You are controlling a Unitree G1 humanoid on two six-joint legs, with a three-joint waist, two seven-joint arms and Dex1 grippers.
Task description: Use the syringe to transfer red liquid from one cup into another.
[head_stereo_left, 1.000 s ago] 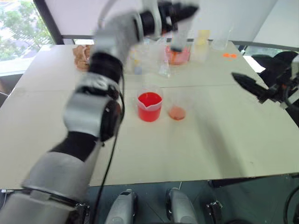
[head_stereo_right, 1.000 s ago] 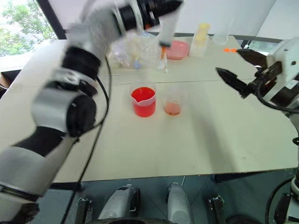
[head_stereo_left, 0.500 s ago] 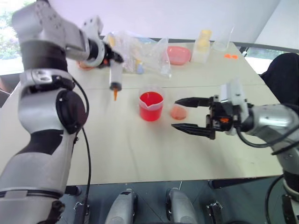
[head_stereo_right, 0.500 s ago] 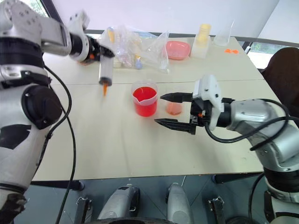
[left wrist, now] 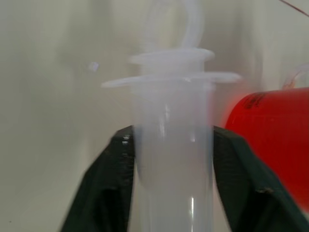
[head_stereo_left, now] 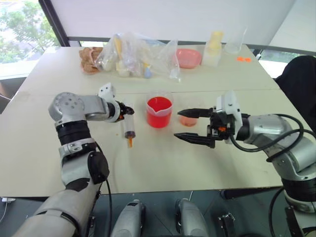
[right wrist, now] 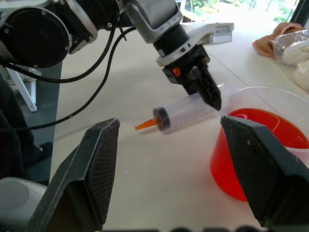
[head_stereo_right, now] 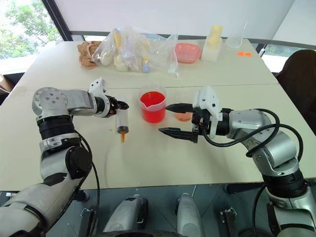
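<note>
In the left eye view, the syringe (head_stereo_left: 129,129) lay low over the desk (head_stereo_left: 163,173) at 9 o'clock of the beaker (head_stereo_left: 159,112), just beside it. Its long axis ran from 12 to 6 o'clock, with the orange tip at 6, toward the robot and away from the red liquid (head_stereo_left: 158,104). The left pincer (head_stereo_left: 126,109) held its flanged end. The right pincer (head_stereo_left: 190,125) stood wide and empty at 3 o'clock of the beaker, its tips near the plain cup (head_stereo_left: 187,119).

The right eye view gave the same layout. I could not tell whether the barrel touched the desk.

In the left wrist view, black fingers (left wrist: 111,193) pressed both sides of the barrel just below the flange. The plunger loop was free beyond it, and the beaker was close alongside.

In the right wrist view, the syringe tilted slightly, tip lowest and pointing away from the beaker.

The step looked like readying the syringe for a draw. To do it well, the tip would need swinging round and down into the liquid. The grip should stay on the barrel below the flange, leaving the plunger clear for the right pincer. The beaker stood close enough that a careless swing could knock it.
</note>
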